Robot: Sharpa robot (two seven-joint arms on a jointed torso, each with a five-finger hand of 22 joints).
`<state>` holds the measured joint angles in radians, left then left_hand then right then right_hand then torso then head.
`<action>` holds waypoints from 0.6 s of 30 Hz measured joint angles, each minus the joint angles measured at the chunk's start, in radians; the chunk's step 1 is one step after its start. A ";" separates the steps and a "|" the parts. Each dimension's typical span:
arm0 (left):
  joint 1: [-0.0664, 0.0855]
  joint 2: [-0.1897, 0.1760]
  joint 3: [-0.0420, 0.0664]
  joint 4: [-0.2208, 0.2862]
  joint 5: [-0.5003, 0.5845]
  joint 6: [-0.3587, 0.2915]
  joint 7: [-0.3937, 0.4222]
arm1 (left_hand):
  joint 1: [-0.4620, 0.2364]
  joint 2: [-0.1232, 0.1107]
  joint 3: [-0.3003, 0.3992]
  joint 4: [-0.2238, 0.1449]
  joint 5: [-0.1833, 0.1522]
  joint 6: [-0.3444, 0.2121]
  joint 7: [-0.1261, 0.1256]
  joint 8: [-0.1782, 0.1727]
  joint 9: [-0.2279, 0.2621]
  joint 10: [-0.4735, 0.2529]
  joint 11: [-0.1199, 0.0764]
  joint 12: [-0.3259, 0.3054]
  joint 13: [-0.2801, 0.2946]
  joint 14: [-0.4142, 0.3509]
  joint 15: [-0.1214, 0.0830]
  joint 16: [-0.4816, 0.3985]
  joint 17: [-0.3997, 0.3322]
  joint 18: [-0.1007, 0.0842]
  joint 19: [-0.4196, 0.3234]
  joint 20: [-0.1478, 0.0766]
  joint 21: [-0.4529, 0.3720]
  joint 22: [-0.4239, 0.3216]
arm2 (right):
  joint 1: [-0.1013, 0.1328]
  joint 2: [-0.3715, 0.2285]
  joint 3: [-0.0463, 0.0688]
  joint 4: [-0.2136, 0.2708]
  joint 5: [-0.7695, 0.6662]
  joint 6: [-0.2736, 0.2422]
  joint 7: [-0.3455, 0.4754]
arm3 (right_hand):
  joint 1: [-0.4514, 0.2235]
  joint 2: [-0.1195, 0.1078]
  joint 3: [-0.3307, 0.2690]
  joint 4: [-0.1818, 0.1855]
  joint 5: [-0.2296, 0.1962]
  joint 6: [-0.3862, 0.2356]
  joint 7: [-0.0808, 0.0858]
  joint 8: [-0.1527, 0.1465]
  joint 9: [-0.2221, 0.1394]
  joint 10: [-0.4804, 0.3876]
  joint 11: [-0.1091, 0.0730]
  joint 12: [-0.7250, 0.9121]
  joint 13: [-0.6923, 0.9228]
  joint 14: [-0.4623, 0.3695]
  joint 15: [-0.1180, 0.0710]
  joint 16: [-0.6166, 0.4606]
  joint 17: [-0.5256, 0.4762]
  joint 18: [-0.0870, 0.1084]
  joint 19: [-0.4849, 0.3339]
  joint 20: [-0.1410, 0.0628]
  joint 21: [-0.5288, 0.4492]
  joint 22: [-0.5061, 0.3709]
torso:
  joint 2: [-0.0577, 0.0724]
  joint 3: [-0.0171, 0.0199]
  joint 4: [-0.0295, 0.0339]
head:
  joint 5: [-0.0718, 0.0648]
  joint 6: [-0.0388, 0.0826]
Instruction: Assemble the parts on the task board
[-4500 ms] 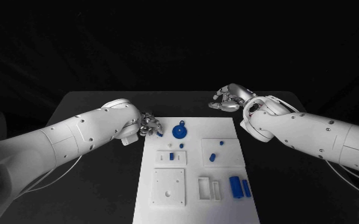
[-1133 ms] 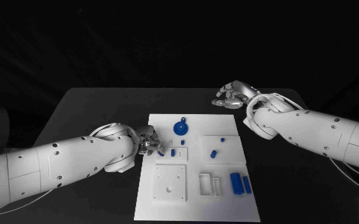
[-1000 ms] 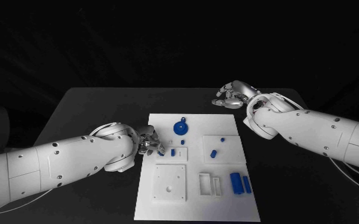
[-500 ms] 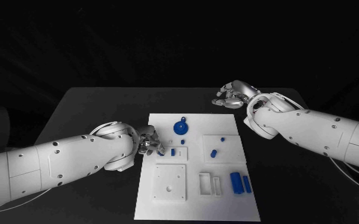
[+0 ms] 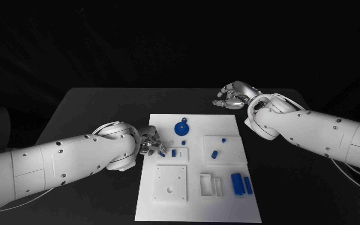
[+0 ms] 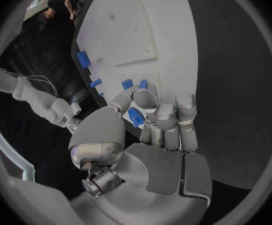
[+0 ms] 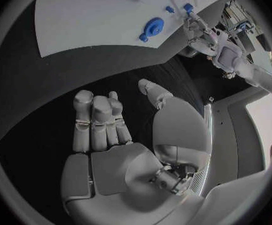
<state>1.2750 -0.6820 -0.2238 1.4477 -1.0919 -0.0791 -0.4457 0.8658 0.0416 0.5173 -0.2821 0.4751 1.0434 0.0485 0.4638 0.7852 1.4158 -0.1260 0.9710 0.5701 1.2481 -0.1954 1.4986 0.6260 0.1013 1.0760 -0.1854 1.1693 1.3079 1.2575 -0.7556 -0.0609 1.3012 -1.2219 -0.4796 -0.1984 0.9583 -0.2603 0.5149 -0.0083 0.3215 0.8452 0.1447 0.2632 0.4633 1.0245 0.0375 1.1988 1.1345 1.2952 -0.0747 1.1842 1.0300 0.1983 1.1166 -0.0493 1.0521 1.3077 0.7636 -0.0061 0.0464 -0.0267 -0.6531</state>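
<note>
Holding small blue part [image 6: 135, 117] pinched in fingers, left hand [image 5: 150, 142] is hovering at left edge of white board [image 5: 229, 204], beside small raised block [image 5: 172, 155]. Right hand [image 5: 234, 96] is idling over bench [image 5: 90, 110] beyond board, fingers curled, gripping nothing. Next move, likely: lowering part squarely into its seat.

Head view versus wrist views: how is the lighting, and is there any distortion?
Head view: dark surround, the white task board evenly lit, edges straight. Left wrist view: fisheye bends the board's edge; the left hand is sharp, fingers on a small blue part. Right wrist view: the same bending; the right hand lit softly.
</note>
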 measured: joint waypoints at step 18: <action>0.003 0.013 0.002 -0.012 -0.001 0.021 -0.005 | -0.013 0.001 0.002 0.004 -0.016 0.003 -0.001 -0.002 0.086 0.000 0.000 0.005 0.001 0.002 0.002 0.004 0.003 0.000 0.000 0.000 0.000 0.000 | 0.000 -0.001 0.000 0.000 0.000 0.000 0.000 | 0.000 0.000 0.000 0.000 0.016 0.004 0.000 0.000 0.000 0.000 0.000 0.000 -0.001 0.003 0.003 0.000 0.001 0.000 -0.001 0.002 0.000 0.000 | 0.000 0.0002 -0.0002 | 0.000 0.000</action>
<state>1.2777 -0.6688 -0.2221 1.4362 -1.0932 -0.0583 -0.4504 0.8524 0.0423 0.5191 -0.2781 0.4595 1.0467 0.0478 0.4618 0.8708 1.4159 -0.1259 0.9757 0.5709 1.2501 -0.1934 1.5024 0.6292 0.1015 1.0759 -0.1854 1.1693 1.3076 1.2574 -0.7561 -0.0609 1.3015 -1.2217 -0.4793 -0.1980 0.9584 -0.2603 0.5149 -0.0084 0.3378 0.8496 0.1444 0.2632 0.4633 1.0245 0.0375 1.1988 1.1336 1.2987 -0.0712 1.1842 1.0310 0.1983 1.1152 -0.0478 1.0521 1.3077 0.7635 -0.0059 0.0462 -0.0264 -0.6533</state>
